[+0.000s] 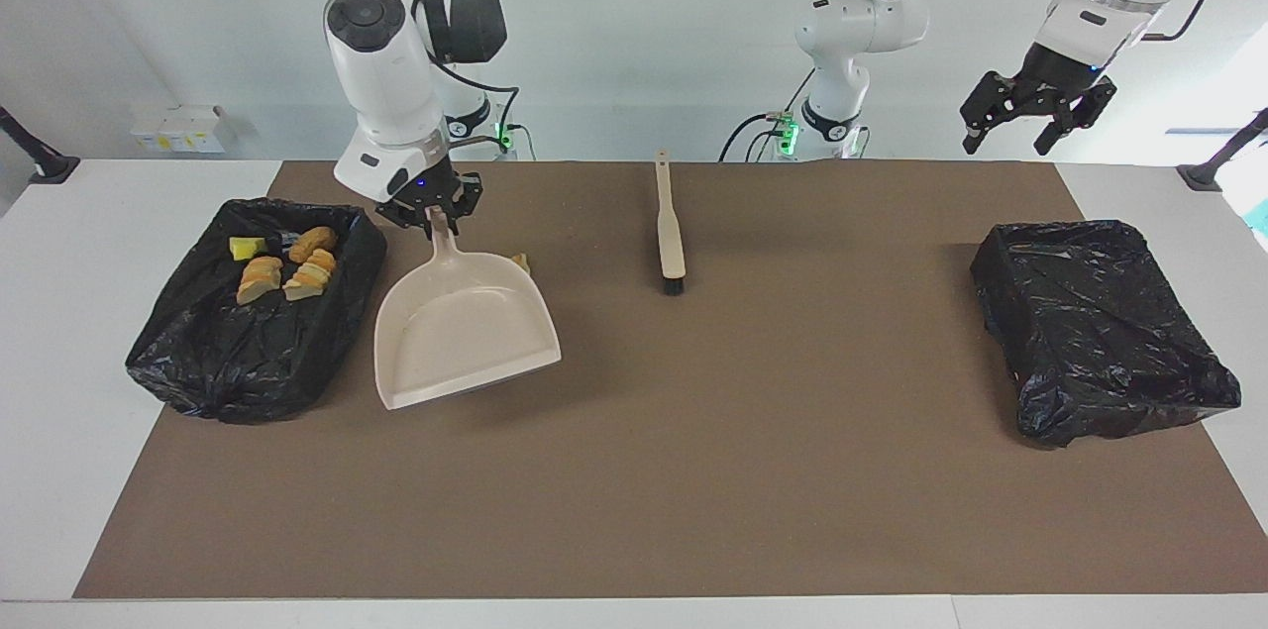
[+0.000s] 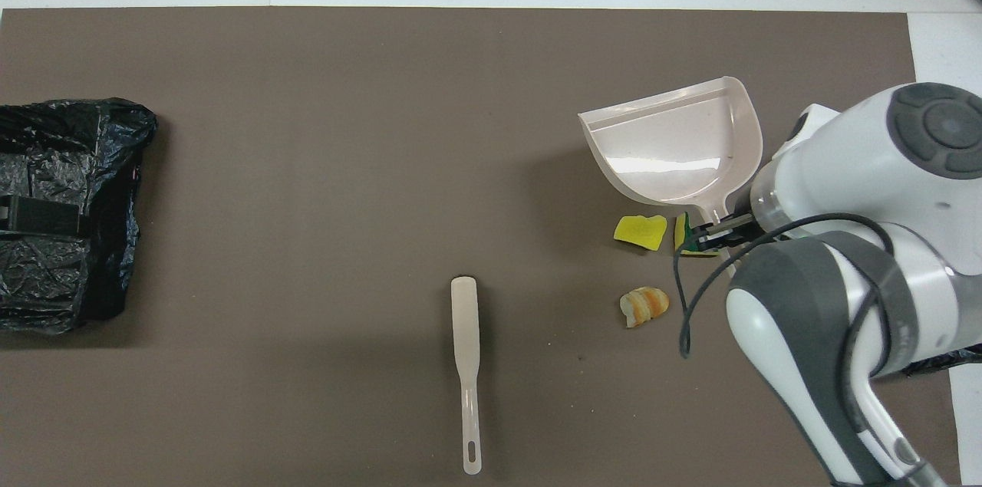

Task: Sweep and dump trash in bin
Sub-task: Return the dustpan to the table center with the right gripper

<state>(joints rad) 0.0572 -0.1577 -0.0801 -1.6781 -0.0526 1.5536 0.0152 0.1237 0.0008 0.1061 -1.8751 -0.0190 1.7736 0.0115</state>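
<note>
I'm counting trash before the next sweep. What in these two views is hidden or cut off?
- Facing view: the dustpan held by the right gripper covers the yellow sponge chunk and green-and-yellow sponge; only a corner of the bread-like piece shows.
- Overhead view: the right arm hides the bin holding dumped scraps.
- Overhead view: the left gripper is partly outside the frame.

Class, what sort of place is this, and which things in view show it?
Probably a robotics lab: two arms at a mat-covered table, the right end effector holding a dustpan, and bag-lined bins.
</note>
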